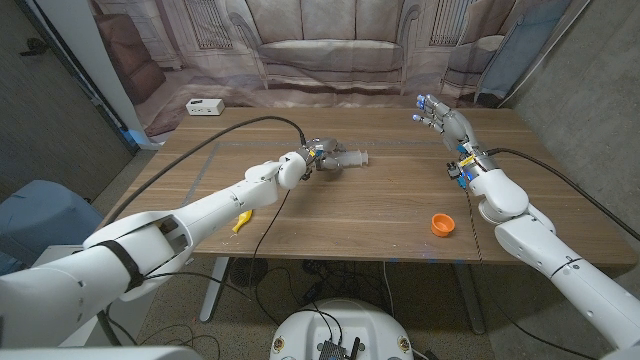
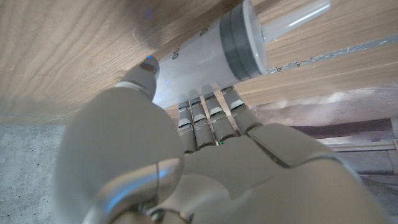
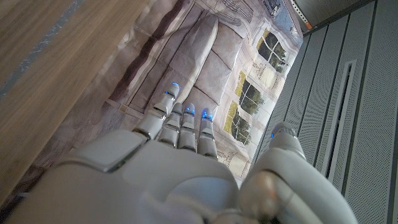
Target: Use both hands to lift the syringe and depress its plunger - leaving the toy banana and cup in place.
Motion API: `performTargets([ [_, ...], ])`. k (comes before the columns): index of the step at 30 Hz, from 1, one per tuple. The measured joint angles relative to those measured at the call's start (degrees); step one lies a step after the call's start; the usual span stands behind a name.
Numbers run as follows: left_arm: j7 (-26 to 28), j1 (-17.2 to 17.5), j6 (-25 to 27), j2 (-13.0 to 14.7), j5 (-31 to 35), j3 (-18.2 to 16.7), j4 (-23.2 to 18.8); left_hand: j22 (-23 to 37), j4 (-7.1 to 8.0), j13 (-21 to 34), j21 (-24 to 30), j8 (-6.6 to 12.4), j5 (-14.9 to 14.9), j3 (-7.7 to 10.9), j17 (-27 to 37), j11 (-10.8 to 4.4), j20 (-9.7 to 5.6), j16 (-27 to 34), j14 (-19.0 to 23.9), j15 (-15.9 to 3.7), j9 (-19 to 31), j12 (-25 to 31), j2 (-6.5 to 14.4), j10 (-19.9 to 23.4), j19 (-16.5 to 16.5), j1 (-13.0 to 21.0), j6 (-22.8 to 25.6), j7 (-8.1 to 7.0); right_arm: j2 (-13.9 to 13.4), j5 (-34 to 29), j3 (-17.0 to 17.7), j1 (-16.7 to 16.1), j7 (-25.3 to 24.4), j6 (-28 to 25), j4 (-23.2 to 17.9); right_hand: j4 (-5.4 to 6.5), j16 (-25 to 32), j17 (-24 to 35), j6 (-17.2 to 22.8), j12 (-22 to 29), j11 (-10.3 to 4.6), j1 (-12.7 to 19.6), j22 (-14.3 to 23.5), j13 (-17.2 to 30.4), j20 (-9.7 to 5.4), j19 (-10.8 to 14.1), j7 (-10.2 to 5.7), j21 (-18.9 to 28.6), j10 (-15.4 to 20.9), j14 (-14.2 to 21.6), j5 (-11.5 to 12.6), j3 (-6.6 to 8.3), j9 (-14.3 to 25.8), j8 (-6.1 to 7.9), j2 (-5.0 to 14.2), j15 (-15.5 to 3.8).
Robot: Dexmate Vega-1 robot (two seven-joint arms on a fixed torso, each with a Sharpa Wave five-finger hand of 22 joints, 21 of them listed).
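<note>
From the head view, the left hand (image 1: 312,158) is seen releasing the syringe (image 1: 345,158) at mid-tabletop (image 1: 380,215), while the right hand (image 1: 445,122) is raised with fingers spread and nothing held; the toy banana (image 1: 241,221) and orange cup (image 1: 443,224) lie near the front edge. In the left wrist view, the fingers (image 2: 208,115) are shown under the syringe barrel (image 2: 205,56), its dark plunger seal visible. In the right wrist view, the outstretched fingers (image 3: 186,124) are seen against a printed backdrop (image 3: 205,56).

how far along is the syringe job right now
Late stage. The left hand is releasing the syringe, which looks to be at or just above the table. The right hand is raised and open, away from it, and the plunger is already pressed. The toy banana and cup sit untouched.
</note>
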Motion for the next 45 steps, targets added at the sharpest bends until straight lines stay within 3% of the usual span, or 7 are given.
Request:
performTargets([
  [7,0.03,0.72,0.68,0.70,0.45,-0.12,-1.65,0.00,-0.24,0.00,-1.13,0.00,-0.84,-0.70,0.00,0.01,1.20,0.00,-2.54,0.08,0.00,0.00,0.15,-2.21,-1.81,-0.75,-1.83,-0.60,-0.08,-0.23,0.04,-0.20,-0.25,-0.32,-0.38,0.00,0.00,0.00,0.00,0.00,0.00,0.00,0.00,0.00,0.00,0.00,0.00,0.00,0.00,0.00,0.00,0.00,0.00,0.00,0.00,0.00],
  [29,1.69,5.13,1.65,4.72,0.53,-4.77,-10.03,-0.01,0.78,-0.01,-1.13,0.72,-2.42,-1.73,0.01,-0.13,0.16,1.23,-0.37,-0.15,0.01,1.30,1.02,-1.08,-0.77,-4.19,-1.46,0.38,-0.08,-0.80,0.04,-0.75,-1.01,-0.62,-1.39,0.00,0.00,0.00,0.00,0.00,0.00,0.00,0.00,0.00,0.00,0.00,0.00,0.00,0.00,0.00,0.00,0.00,0.00,0.00,0.00,0.00],
  [34,3.93,6.69,1.95,5.78,-0.73,-6.51,-12.41,0.27,2.69,-0.17,-0.59,1.17,-3.29,-2.55,0.17,0.72,-0.75,1.82,1.49,0.00,-0.27,1.97,2.24,1.03,0.15,-7.57,-0.29,1.11,-0.02,-0.91,0.16,-1.29,-1.14,-0.54,-1.87,0.00,0.00,0.00,0.53,0.00,0.00,0.00,0.00,0.00,0.00,0.00,0.11,0.00,0.00,0.00,0.00,0.00,0.00,0.00,0.00,0.00],
  [45,5.38,9.85,0.26,7.55,-4.16,-10.61,-16.85,0.27,7.13,-0.70,-1.05,1.17,-4.28,-5.17,0.35,1.76,-0.18,2.22,1.77,1.15,-0.27,2.41,3.52,2.24,-0.62,-16.15,0.84,1.61,0.18,-0.96,0.52,-1.80,-1.38,0.17,-2.00,0.00,0.00,0.00,0.53,0.00,0.00,0.00,0.00,0.00,0.00,0.00,0.11,0.00,0.00,0.00,0.00,0.00,0.00,0.00,0.00,0.00],
])
